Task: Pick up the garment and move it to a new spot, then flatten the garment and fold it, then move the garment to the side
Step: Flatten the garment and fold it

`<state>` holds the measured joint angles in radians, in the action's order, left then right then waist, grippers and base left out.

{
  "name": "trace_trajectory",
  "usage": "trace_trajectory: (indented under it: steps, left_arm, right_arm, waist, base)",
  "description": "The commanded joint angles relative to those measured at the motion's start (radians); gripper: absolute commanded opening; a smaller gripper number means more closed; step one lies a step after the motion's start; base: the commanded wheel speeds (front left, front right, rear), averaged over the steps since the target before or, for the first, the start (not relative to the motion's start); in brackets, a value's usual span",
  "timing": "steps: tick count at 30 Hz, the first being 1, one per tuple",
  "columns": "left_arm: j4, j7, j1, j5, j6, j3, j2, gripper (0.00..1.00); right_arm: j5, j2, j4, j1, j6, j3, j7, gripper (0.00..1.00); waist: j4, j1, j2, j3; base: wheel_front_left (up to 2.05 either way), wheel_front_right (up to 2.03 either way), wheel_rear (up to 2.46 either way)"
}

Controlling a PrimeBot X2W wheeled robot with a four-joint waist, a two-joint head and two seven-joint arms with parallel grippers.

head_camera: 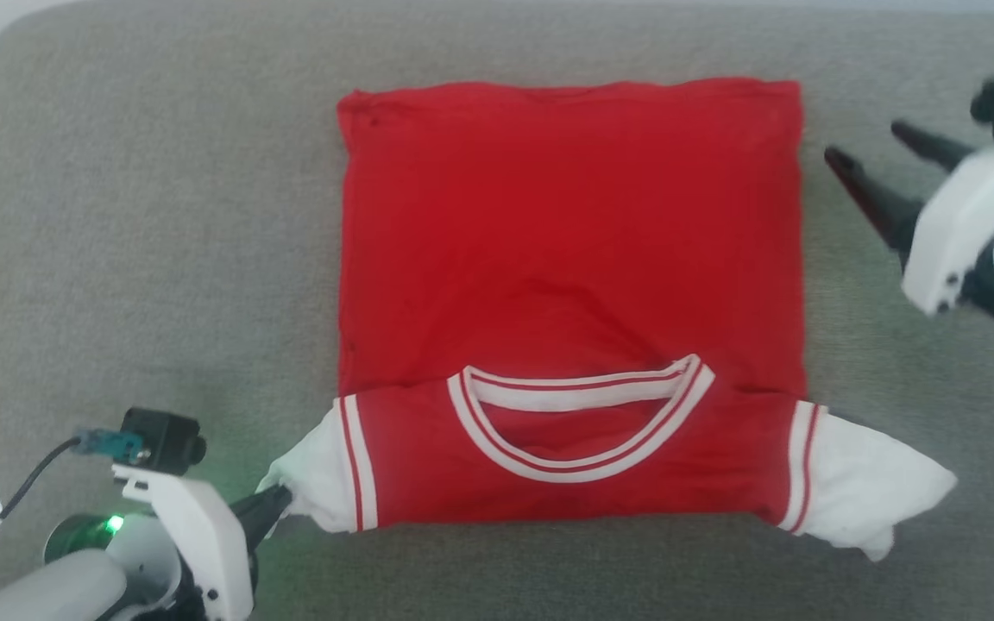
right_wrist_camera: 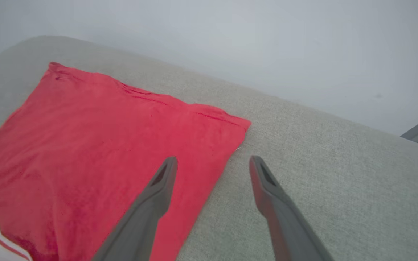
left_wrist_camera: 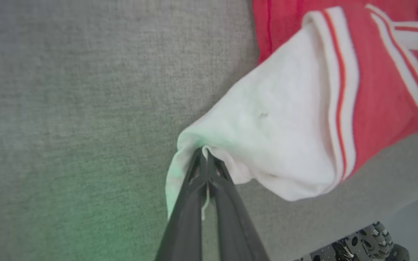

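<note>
left jaws: shut on garment [head_camera: 571, 241], pinching its white sleeve [left_wrist_camera: 267, 119] tip
right jaws: fully open, empty, near garment's right edge
left wrist view: we see the pinch close-up

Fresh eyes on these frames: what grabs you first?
The red jersey-style T-shirt with white short sleeves and striped collar lies folded flat in the middle of the grey fabric surface, collar end nearest the robot. At lower left, the left gripper is shut on the tip of one white sleeve; at the right, the right gripper stands open beside the shirt's edge, holding nothing.
</note>
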<state>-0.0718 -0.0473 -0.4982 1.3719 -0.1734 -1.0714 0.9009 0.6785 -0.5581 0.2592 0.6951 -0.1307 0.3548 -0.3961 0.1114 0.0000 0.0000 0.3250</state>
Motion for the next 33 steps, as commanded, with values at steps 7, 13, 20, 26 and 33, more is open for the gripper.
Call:
trace_trajectory:
  steps: [7,13,20,26,33]
  left_arm:
    - [-0.054,-0.011,-0.074,-0.035,0.038,-0.003,-0.070,0.00]
    - [-0.105,-0.013,-0.105,-0.050,0.069,-0.009,-0.116,0.00]
    - [-0.165,-0.012,-0.128,-0.052,0.099,-0.014,-0.157,0.00]
    - [-0.216,-0.017,-0.148,-0.045,0.130,-0.013,-0.192,0.00]
    - [-0.269,0.003,-0.141,-0.029,0.133,0.008,-0.183,0.00]
  right_arm:
    - [-0.080,0.074,0.268,0.213,0.000,-0.036,-0.099,1.00]
    - [-0.111,0.104,0.473,0.338,0.000,-0.053,-0.206,1.00]
    - [-0.139,0.147,0.658,0.387,0.000,-0.054,-0.335,1.00]
    - [-0.153,0.187,0.783,0.390,0.000,-0.046,-0.437,0.00]
    - [-0.152,0.173,0.734,0.445,0.000,-0.015,-0.412,0.00]
  waist:
    - [0.088,0.0000,0.0000,0.081]
    - [0.136,0.0000,0.0000,0.118]
    - [0.161,0.0000,0.0000,0.139]
    - [0.173,0.0000,0.0000,0.145]
    - [0.137,0.0000,0.0000,0.110]
  base:
    - [0.00,0.00,0.00]
    - [0.00,0.00,0.00]
    - [0.00,0.00,0.00]
    - [0.00,0.00,0.00]
    - [0.00,0.00,0.00]
